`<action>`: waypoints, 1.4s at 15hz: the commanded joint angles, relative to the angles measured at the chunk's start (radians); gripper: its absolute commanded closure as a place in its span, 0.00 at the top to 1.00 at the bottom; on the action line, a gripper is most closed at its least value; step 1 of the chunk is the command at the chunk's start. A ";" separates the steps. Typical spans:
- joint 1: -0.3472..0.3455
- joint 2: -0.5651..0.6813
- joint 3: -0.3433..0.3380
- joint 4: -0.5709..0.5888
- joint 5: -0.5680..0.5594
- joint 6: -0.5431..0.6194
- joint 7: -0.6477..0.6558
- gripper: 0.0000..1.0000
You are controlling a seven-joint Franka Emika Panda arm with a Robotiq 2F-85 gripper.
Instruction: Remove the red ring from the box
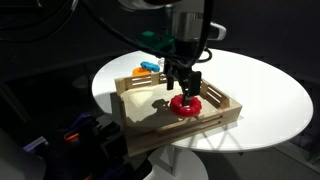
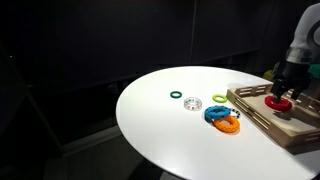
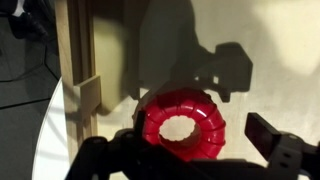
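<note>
The red ring (image 1: 186,103) lies flat on the pale bottom of the wooden box (image 1: 132,100), near its front side. It also shows in an exterior view (image 2: 279,102) inside the box (image 2: 296,130). My gripper (image 1: 183,84) hangs directly over the ring, fingers pointing down, also in an exterior view (image 2: 281,88). In the wrist view the ridged ring (image 3: 183,125) lies between the open fingers of the gripper (image 3: 198,142). The left finger is at the ring's edge and the right finger stands apart from it. The box wall (image 3: 76,60) runs along the left.
The box sits on a round white table (image 1: 265,85). Blue (image 2: 216,115) and orange (image 2: 230,127) pieces lie just outside the box. A green ring and a pale ring lie farther out on the table (image 2: 160,135), and a yellowish ring lies beside the box's corner.
</note>
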 commanded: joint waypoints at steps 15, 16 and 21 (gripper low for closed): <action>0.020 0.071 -0.001 0.040 -0.083 0.029 0.112 0.20; 0.021 0.074 -0.002 0.040 -0.089 0.029 0.120 0.12; 0.022 0.073 -0.002 0.045 -0.110 0.027 0.144 0.08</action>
